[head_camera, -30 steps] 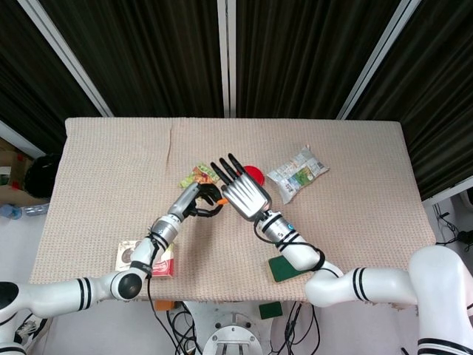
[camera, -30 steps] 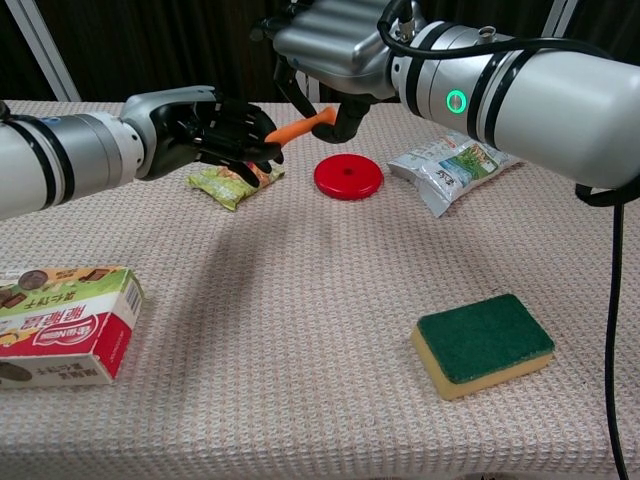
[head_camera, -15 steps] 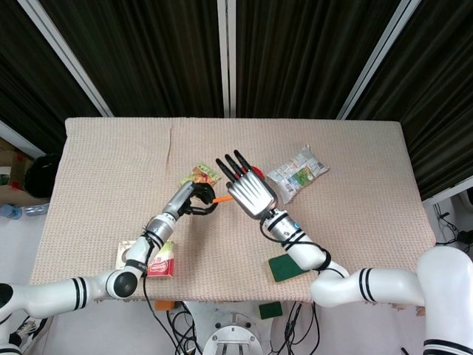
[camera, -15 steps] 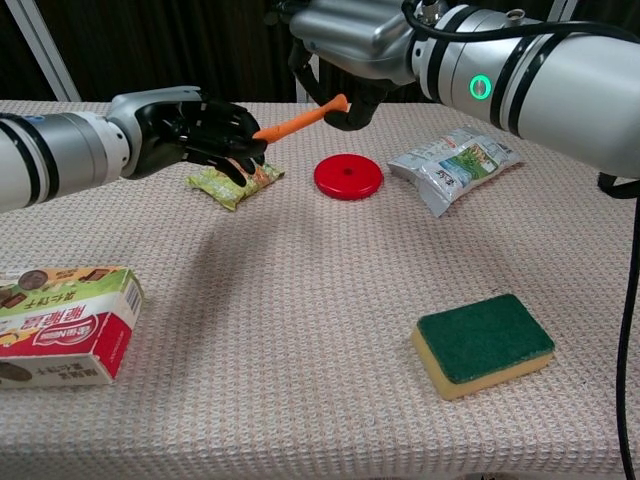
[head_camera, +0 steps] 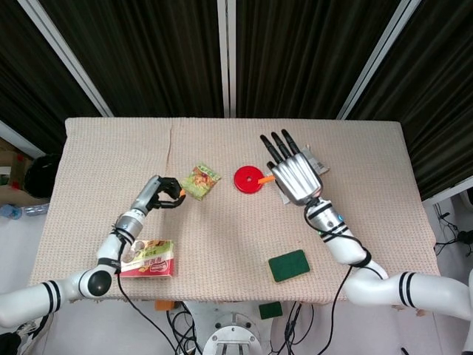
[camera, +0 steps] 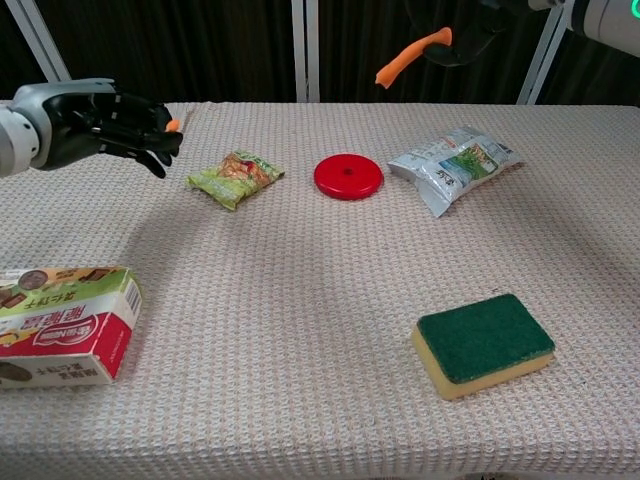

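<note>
1. The right hand (head_camera: 295, 176), raised well above the table (camera: 300, 300), grips one end of an orange stick (camera: 410, 58) with its thumb side while the other fingers stay spread flat. Holding it by the end appears to leave most of its length free
2. The stick hangs in the air above the gap between the red disc (camera: 348, 177) and the silver bag (camera: 455, 160), touching neither
3. Its long axis lies nearer level than upright. The held end sits higher and the free tip slopes down toward the robot's left side, slightly curved
4. The left hand (camera: 100, 125), well apart and low over the cloth, has its fingers curled in and seems to pinch a small orange piece (camera: 172, 125) at the fingertips
5. A green snack packet (camera: 235, 177) lies just beside that hand, with a box (camera: 60, 325) and a sponge (camera: 483, 343) nearer the front edge
</note>
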Controlling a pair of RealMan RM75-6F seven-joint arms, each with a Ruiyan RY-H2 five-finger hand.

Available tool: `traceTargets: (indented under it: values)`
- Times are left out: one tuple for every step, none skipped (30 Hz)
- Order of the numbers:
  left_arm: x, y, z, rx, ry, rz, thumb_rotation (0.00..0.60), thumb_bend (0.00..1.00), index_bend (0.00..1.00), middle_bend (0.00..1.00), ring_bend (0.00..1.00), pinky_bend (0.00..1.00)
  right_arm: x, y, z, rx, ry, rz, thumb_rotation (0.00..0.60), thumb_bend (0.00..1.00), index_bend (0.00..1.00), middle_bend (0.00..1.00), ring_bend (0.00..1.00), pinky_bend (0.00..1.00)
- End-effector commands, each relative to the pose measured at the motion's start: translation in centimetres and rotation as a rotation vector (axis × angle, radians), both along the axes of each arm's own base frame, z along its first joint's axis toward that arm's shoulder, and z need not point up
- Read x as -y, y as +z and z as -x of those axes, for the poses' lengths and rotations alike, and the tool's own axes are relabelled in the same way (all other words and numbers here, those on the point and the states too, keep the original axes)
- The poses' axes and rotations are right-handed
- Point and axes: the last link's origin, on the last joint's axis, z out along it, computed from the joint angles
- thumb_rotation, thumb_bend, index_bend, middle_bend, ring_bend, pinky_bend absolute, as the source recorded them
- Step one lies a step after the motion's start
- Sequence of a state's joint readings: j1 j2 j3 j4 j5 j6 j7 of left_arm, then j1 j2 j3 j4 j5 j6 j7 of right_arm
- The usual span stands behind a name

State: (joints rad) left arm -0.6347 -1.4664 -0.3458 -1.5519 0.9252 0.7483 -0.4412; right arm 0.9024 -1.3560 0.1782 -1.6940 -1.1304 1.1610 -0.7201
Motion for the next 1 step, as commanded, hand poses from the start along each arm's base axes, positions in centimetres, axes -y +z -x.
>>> traceTargets:
  values:
    - [0.12,0.12,0.21,-0.005,0.000,-0.001,0.600,0.43,0.66,0.57,0.51,0.46,-0.05,0.34,0.45,0.007,-0.006,0.000,0.600,0.36,0.61,0.00,0.00,0.00]
